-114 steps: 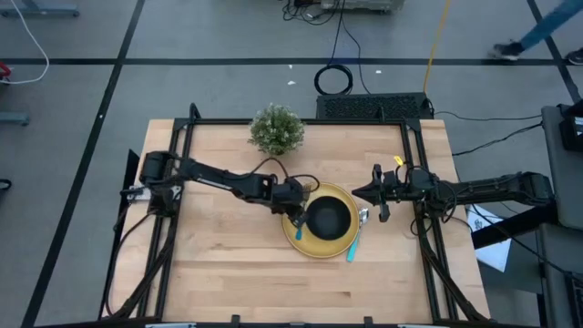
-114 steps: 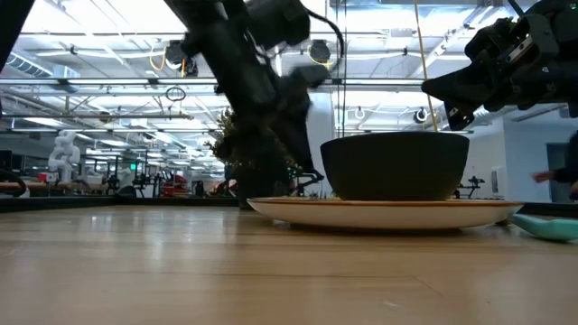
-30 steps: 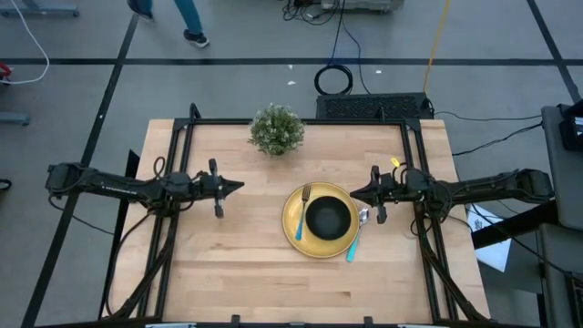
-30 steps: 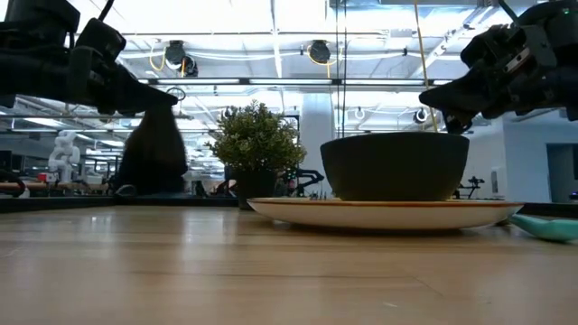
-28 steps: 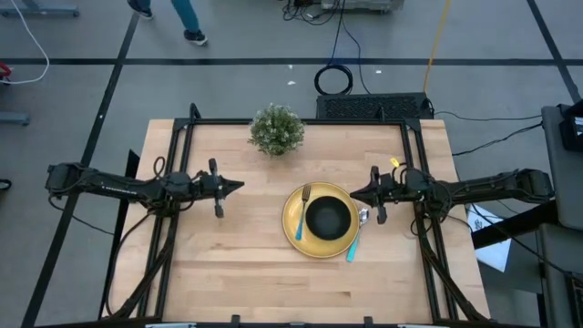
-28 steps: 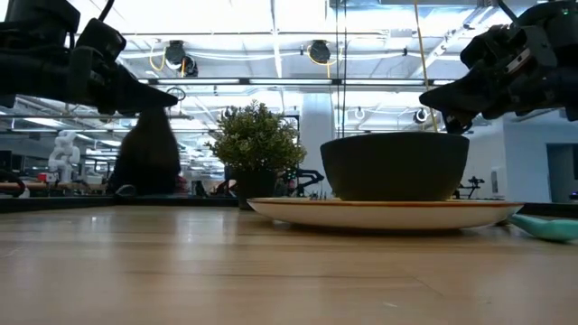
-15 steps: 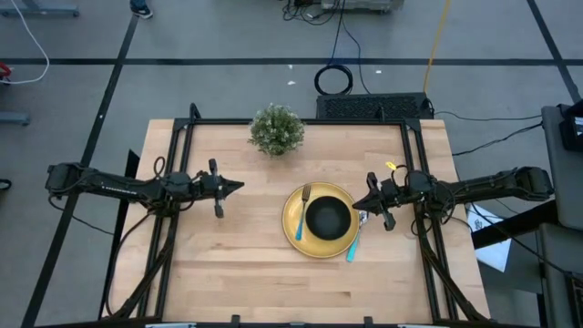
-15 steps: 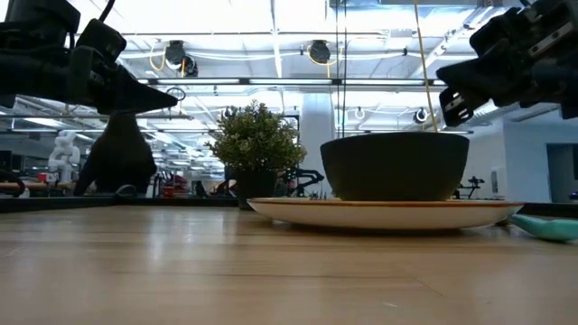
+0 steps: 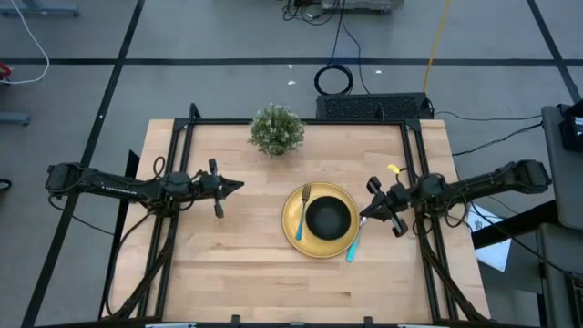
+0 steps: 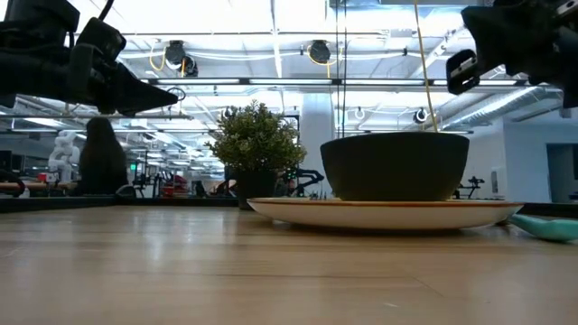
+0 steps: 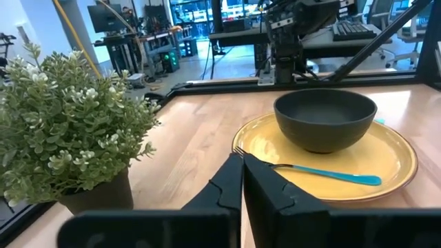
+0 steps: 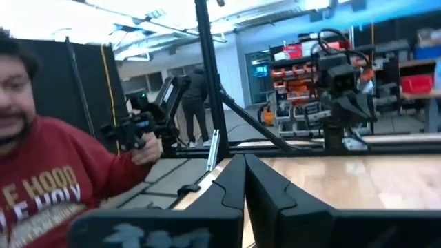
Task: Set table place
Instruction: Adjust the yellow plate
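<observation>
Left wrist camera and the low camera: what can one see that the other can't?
Only the left wrist view shows the fork lying on the yellow plate and the inside of the black bowl. Only the low view shows the left arm behind its claw, hanging above the table. Both show the plate, the bowl on it and the potted plant.
</observation>
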